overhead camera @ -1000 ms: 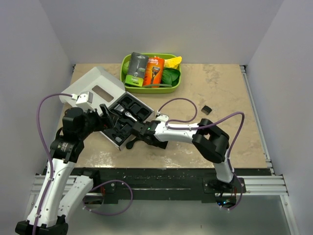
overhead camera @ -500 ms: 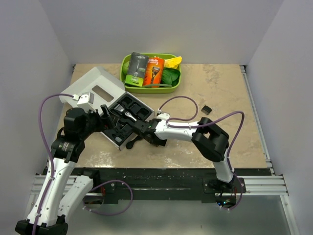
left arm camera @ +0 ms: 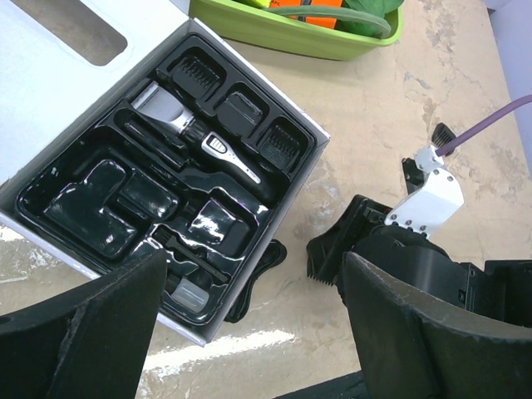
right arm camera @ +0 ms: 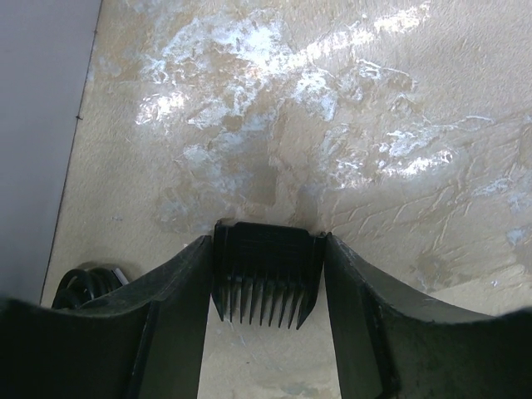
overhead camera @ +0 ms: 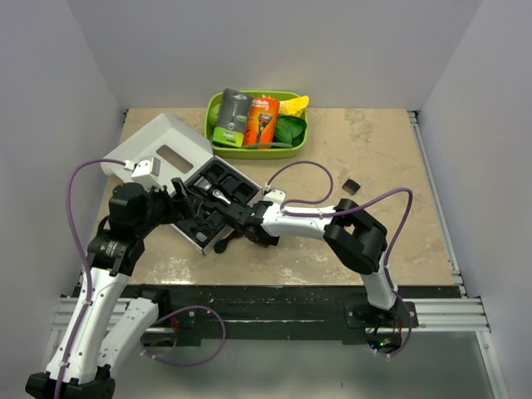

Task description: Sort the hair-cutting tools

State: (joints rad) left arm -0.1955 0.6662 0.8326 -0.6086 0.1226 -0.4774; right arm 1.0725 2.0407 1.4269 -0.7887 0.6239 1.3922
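Your right gripper (right arm camera: pixel 268 251) is low on the bench (right arm camera: pixel 349 116), just beside the open case (left arm camera: pixel 319 148). Its fingers (right arm camera: pixel 166 307) press on both sides of the small black comb (right arm camera: pixel 268 268), teeth pointing back toward the wrist. That square side grip looks chosen so the comb cannot twist on the way to a slot.

Your left gripper (left arm camera: pixel 253 278) hangs over the case with its fingers spread wide and holds nothing. It probably waits there to steady the case.

The clipper (left arm camera: pixel 195 137) lies in its long moulded slot, blade toward the lid. A curved black piece (left arm camera: pixel 259 274) lies on the bench against the case's near edge.

From above, the right wrist covers the comb. You cannot tell whether it is lifted or resting on the bench. A dark shape at the left edge of the right wrist view is cut off by the finger.
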